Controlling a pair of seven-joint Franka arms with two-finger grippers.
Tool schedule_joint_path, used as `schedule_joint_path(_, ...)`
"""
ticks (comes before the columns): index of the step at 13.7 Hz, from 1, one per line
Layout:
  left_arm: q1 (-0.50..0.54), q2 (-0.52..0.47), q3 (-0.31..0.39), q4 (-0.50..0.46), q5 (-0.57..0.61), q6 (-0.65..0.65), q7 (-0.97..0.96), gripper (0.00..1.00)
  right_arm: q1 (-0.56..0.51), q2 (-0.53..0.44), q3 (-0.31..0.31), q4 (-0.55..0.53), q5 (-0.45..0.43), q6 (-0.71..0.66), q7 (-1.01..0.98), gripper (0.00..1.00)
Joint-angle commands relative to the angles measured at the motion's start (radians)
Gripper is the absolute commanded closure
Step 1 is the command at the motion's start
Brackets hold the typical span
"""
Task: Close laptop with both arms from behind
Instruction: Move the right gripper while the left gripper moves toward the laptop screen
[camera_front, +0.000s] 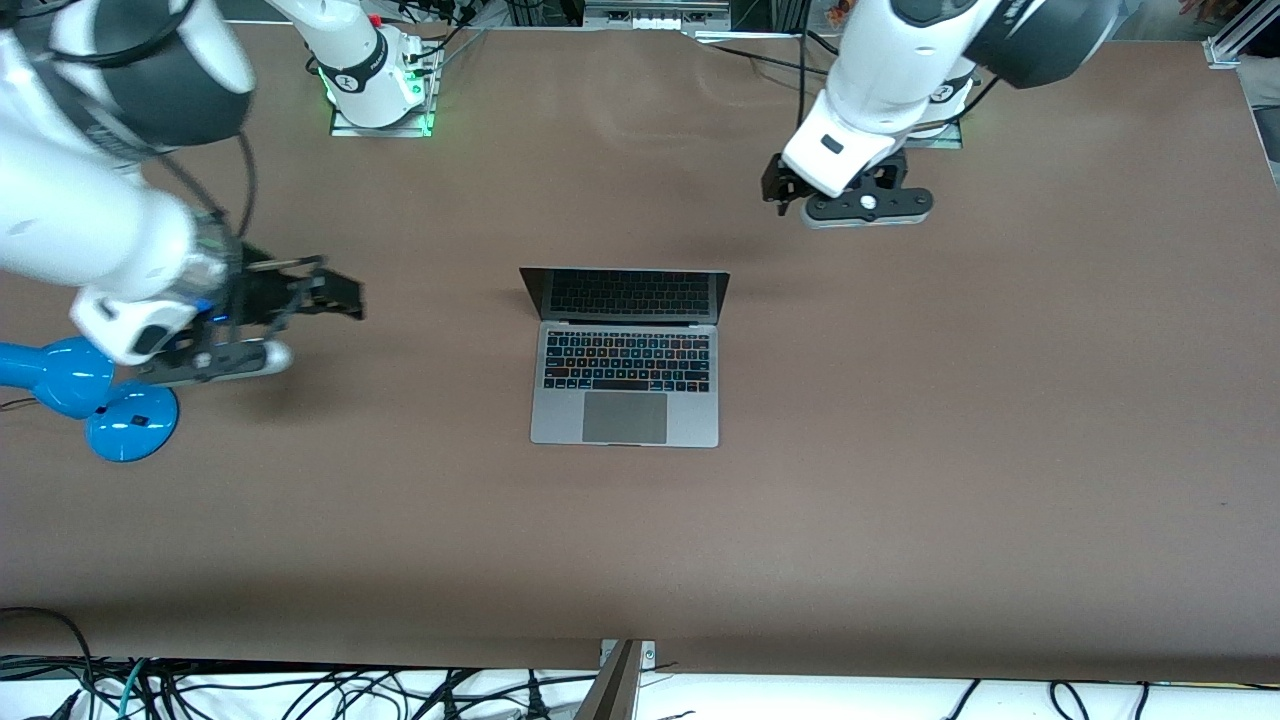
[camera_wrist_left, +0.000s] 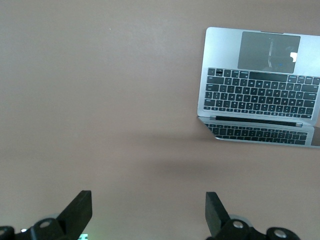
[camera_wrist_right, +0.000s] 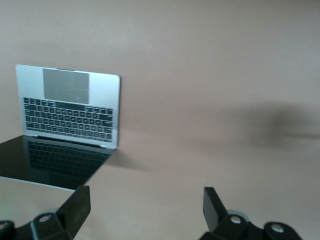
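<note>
In the front view, the slim silver-grey metal laptop (camera_front: 626, 372) with black keyboard and large grey trackpad lies open in the middle of the brown desk (camera_front: 900, 450). Its dark screen stands up at the edge farther from the front camera and faces that camera, and the trackpad edge is the nearer one. The hinge line, its long axis, runs along the desk from the right arm's end toward the left arm's end. The black two-finger left gripper (camera_front: 783, 200) hangs over bare desk toward the left arm's end of the laptop, over a spot near the left arm's base. The black two-finger right gripper (camera_front: 335, 292) hangs high over the desk toward the right arm's end, well apart from the laptop. Just beside it stands a glossy blue lamp (camera_front: 95, 395) with a round base, which only this view shows.

The left wrist view looks down on the laptop (camera_wrist_left: 257, 87) from the screen side, so the keys are mirrored in the dark screen. The left gripper (camera_wrist_left: 148, 212) has its jaws wide apart with only bare desk (camera_wrist_left: 100, 100) between them.

The right wrist view shows the laptop (camera_wrist_right: 70, 110) with the black screen spread in the foreground, reflecting the keyboard, and the trackpad lying past it. The right gripper (camera_wrist_right: 146, 207) likewise has its jaws wide, holding nothing, over bare desk (camera_wrist_right: 225, 75).
</note>
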Motion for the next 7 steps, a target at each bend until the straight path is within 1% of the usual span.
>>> schedule_joint_path(1, 0.009, 0.018, -0.024, -0.012, -0.058, 0.031, -0.022, 0.0, 0.086, -0.001, 0.001, -0.018, 0.007, -0.009, 0.157, 0.0)
schedule_joint_path(3, 0.009, 0.019, -0.04, -0.026, -0.105, 0.043, -0.04, 0.0, 0.155, 0.006, 0.001, -0.033, -0.005, -0.003, 0.275, 0.0)
schedule_joint_path(5, 0.009, 0.04, -0.083, -0.028, -0.108, 0.064, -0.097, 0.01, 0.192, 0.026, 0.001, -0.033, -0.005, 0.003, 0.363, 0.01)
schedule_joint_path(6, 0.009, 0.053, -0.089, -0.028, -0.108, 0.078, -0.115, 0.01, 0.203, 0.035, 0.003, -0.033, 0.005, 0.004, 0.396, 0.08)
schedule_joint_path(7, 0.006, 0.06, -0.089, -0.029, -0.108, 0.092, -0.131, 0.03, 0.224, 0.046, 0.003, -0.033, 0.007, 0.004, 0.423, 0.12)
